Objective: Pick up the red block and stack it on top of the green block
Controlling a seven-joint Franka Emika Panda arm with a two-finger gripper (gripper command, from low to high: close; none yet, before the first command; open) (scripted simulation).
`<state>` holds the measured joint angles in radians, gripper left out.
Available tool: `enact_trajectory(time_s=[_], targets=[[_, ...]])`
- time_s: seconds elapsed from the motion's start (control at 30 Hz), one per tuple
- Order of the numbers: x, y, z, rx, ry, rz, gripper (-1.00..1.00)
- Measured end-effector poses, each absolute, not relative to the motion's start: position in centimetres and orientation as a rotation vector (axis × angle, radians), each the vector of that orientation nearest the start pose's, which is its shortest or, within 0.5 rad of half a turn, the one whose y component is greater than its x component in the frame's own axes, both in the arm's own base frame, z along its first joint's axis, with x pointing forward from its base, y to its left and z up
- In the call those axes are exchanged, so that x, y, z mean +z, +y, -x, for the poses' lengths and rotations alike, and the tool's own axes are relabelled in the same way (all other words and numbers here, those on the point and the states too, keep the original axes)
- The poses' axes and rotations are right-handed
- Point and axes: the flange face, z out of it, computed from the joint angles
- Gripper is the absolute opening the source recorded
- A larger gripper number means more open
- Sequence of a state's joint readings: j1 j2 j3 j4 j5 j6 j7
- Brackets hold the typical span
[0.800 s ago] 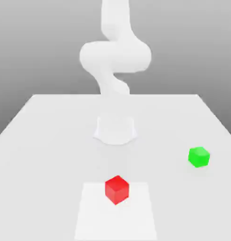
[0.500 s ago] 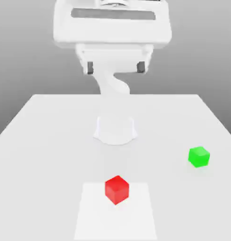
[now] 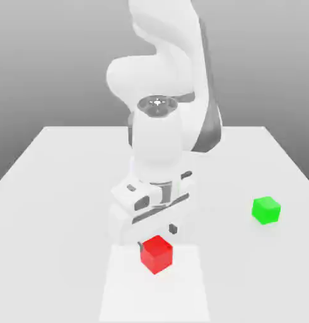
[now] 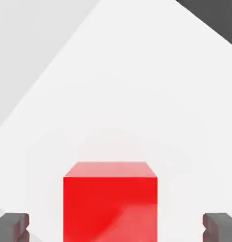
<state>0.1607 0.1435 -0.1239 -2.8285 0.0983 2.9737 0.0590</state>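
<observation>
Red block (image 3: 157, 254) sits on a paler square patch (image 3: 182, 290) near the front of the white worktop (image 3: 56, 189), with the Panda arm's gripper (image 3: 156, 234) poised just behind and above it. Its dark fingers (image 4: 12, 226) stand spread wide, flanking the cube without touching. Green block (image 3: 266, 209) rests well apart toward the exterior view's right.
</observation>
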Motion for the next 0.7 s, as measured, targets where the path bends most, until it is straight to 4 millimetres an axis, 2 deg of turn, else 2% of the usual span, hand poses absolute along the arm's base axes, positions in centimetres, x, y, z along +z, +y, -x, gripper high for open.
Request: enact_trajectory(time_s=[0.03,0.07,0.3,0.57,0.7], targets=[[15.5,0.4,-36.0,-0.004,0.186,3.137,0.0],[14.7,0.4,-35.9,-0.002,0.187,3.137,-1.0],[14.6,0.4,-35.9,0.0,0.188,3.137,-1.0],[20.4,0.3,-35.9,0.0,0.192,3.136,-1.0],[21.7,8.6,-34.5,0.007,-0.15,3.127,-1.0]])
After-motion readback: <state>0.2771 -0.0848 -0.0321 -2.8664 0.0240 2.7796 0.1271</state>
